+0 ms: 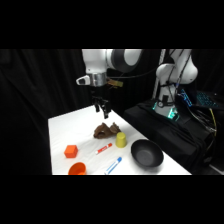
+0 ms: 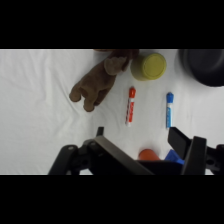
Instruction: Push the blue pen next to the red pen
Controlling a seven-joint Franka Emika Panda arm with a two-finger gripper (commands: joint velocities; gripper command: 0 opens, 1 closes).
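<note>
Closest to the side camera, at the counter's front edge, sits a round orange bowl (image 1: 77, 169), partly cut off by the frame. Just beside it, toward the right, lies the short slim blue pen (image 1: 114, 165), light blue with a white section, flat on the white counter (image 1: 65, 127). Behind it and a little to the left lies the matching red pen (image 1: 104, 148), red with a white section. The two pens lie well apart with bare counter between them, and from the wrist camera they run roughly parallel, the blue pen (image 2: 169, 110) to the right of the red pen (image 2: 130, 105). A small orange block (image 1: 70, 150) sits left of the red pen. A squat yellow cup (image 1: 121, 140) stands upright just behind the pens, and a brown plush toy (image 1: 105, 130) slumps beside it, farther back. A wide black bowl (image 1: 147, 153) rests near the counter's right edge.

Above the plush toy hangs the white arm's gripper (image 1: 104, 111), clear of the counter and touching nothing. Its dark fingers (image 1: 106, 113) point downward; whether they are released or clenched I cannot tell, though nothing shows between them.
</note>
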